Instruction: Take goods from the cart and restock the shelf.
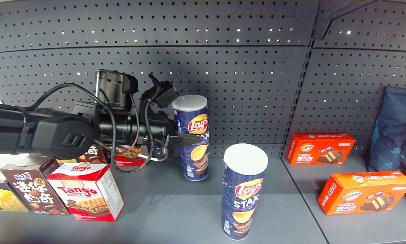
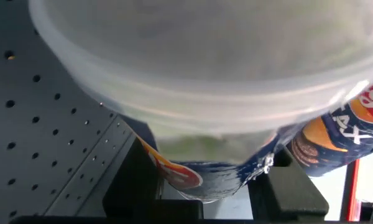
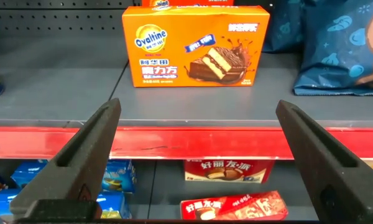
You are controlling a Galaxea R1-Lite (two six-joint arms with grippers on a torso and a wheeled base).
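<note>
**One can in my left pincer, set behind the front can**

The chips can (image 1: pixel 191 135) I hold stands upright behind the front can (image 1: pixel 244 191) and a little to its left, close to the pegboard wall (image 1: pixel 240 67). My left pincer (image 1: pixel 188 139) is closed round its middle, one finger on each side. I judge that this mid-height hold keeps it plumb for setting down, where a grip near the lid would let it swing. Its base is on the shelf (image 1: pixel 169 210) or just above it; I cannot tell which. From my left wrist the pale lid looms close, with my dark fingers (image 2: pixel 133 186) bracketing the tube below it.

My right pincer (image 3: pixel 199 162) gapes wide and carries nothing. It hangs off the shelf's front edge, right of the front can, facing the nearer orange box (image 3: pixel 196 46). I take it to be parked out of the way.

The two cans stand apart, with bare board between them. Left of the front can, the wafer box (image 1: pixel 87 195) sits near the shelf's front edge, under my left arm. Letting go calls for backing out leftward without nudging that box or tipping either can. Right of the front can the board is bare up to the orange boxes, the farther orange box (image 1: pixel 319 148) against the wall.
</note>
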